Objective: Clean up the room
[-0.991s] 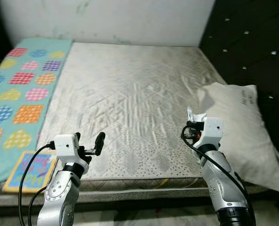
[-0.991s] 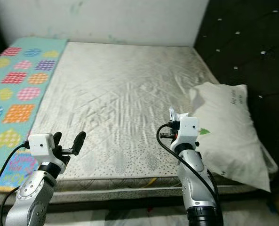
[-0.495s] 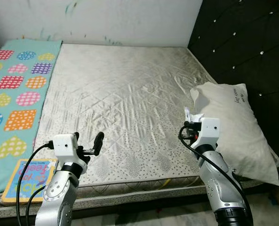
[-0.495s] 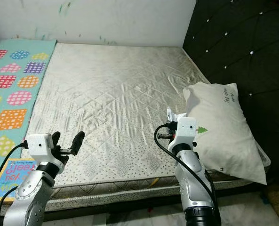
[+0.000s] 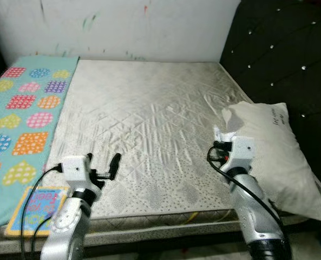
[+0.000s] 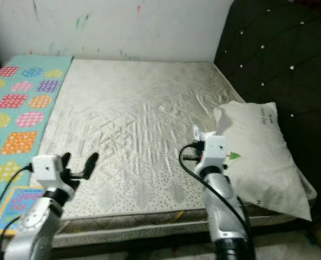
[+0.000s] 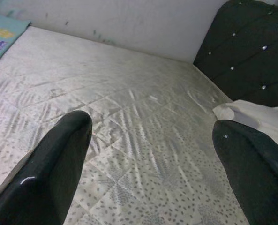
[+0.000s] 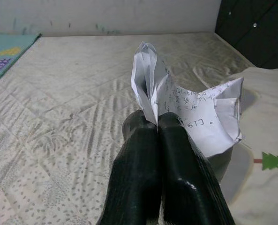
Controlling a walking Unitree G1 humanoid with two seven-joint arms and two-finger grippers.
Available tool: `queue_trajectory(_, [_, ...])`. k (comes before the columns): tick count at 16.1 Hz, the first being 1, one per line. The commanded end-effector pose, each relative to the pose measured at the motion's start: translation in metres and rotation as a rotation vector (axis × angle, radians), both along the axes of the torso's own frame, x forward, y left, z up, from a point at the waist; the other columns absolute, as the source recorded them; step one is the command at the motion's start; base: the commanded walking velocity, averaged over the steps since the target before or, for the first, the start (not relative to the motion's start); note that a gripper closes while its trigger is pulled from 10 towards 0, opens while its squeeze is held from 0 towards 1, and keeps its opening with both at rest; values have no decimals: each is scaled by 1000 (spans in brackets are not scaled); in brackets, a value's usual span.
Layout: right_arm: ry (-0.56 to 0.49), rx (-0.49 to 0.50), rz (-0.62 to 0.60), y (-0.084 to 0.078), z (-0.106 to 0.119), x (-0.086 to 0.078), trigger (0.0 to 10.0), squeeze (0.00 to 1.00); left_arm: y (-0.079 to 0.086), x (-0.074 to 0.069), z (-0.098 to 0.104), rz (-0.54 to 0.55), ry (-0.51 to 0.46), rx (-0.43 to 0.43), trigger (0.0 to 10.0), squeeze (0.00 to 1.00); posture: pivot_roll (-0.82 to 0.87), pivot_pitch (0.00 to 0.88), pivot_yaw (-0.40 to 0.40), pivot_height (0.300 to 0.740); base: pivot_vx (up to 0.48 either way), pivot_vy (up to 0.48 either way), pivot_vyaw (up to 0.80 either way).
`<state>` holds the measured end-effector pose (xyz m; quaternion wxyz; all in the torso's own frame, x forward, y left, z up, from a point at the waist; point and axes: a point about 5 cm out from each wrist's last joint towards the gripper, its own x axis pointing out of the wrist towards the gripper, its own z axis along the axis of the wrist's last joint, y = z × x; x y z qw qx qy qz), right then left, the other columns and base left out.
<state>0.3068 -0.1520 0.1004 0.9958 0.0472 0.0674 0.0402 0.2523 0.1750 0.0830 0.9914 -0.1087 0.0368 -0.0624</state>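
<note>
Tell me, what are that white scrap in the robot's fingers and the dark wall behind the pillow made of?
The scrap looks like thin matte paper: sharp creases and handwriting, pinched in the right gripper. The dark headboard seems padded leather or vinyl, judging by its tufted dimples with shiny studs; which one is unclear. The pillow looks like cloth.

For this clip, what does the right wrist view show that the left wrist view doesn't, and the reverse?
Right wrist view: the right gripper shut on a crumpled paper with handwriting, and a green tree print on the pillow.

Left wrist view: the left gripper with its fingers spread wide and nothing between them.

Both: the bare mattress, the wall behind it, the dark studded headboard, an edge of the patterned blanket and part of the pillow.
</note>
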Motion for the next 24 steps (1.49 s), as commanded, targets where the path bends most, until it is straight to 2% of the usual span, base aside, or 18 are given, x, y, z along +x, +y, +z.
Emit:
queue_trajectory(1, [-1,-13,-29,-9,0,0,10000,0,-5,3,4,-17,-18,-2,10000,0,-93,0,-48,740,349,0,-800])
queue_trajectory(5, [-5,-13,-27,-8,0,0,10000,0,-5,3,4,-18,-20,-2,10000,0,-93,0,-48,740,352,0,-158])
queue_trajectory(24, [-10,-36,-6,-7,1,2,10000,0,1,5,-1,63,21,-8,10000,0,-93,0,-56,740,0,0,0])
